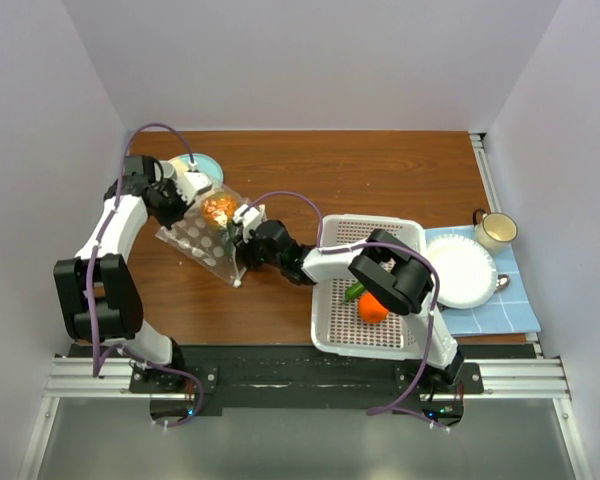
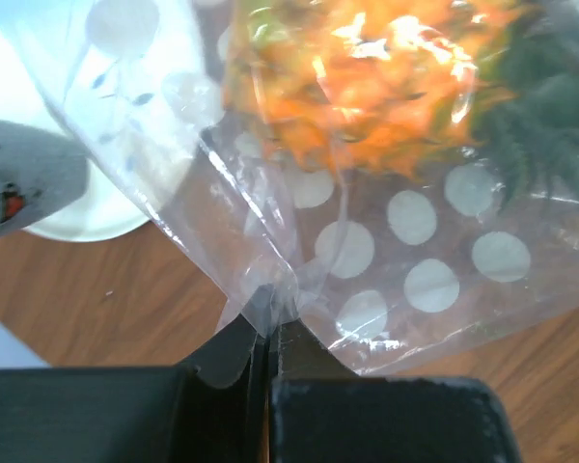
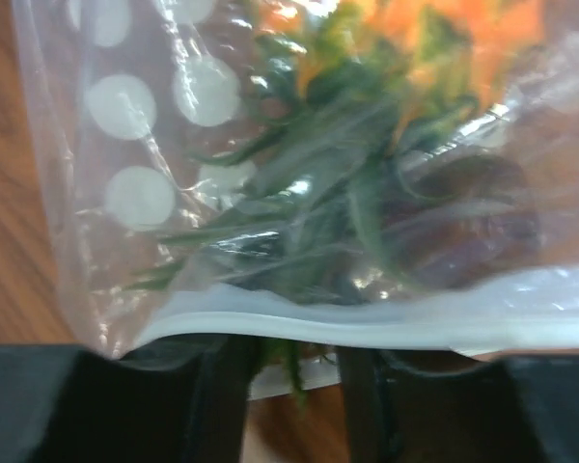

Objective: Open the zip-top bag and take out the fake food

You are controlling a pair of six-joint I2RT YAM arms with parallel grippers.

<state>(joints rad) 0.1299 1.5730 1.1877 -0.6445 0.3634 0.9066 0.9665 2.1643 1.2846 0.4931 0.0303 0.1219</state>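
**Position of the work item.** The zip-top bag (image 1: 202,240) is held up off the wooden surface (image 1: 380,170) at its left-centre, slung between the two tools. Fake food (image 1: 218,208) shows through the dotted film: an orange spiky piece with green leaves, and a dark piece (image 3: 463,222) near the zip band. A round orange piece (image 1: 372,308) and a green piece (image 1: 355,291) lie in the white basket (image 1: 380,228), well apart from the bag.

**Tool state.**
- The left tool (image 2: 270,333) is pressed together on a gathered fold of bag film at the far side, carrying that end.
- The right tool (image 3: 294,352) is at the zip band on the near-right edge. Its fingers stand apart, with the band and a green leaf lying across the gap. Whether they bear on either cannot be confirmed.

**Step in hand (assessment).** Removal appears partly complete. Two pieces are in the basket and the rest are in the bag.

**Next move (assessment).**
1. Confirm that the mouth is parted. The views do not settle this.
2. Keep the left pinch fixed as an anchor.
3. Close the right tool on the leaves or the nearest piece, not on the film.
4. Draw the piece out along the mouth and carry it to the basket.
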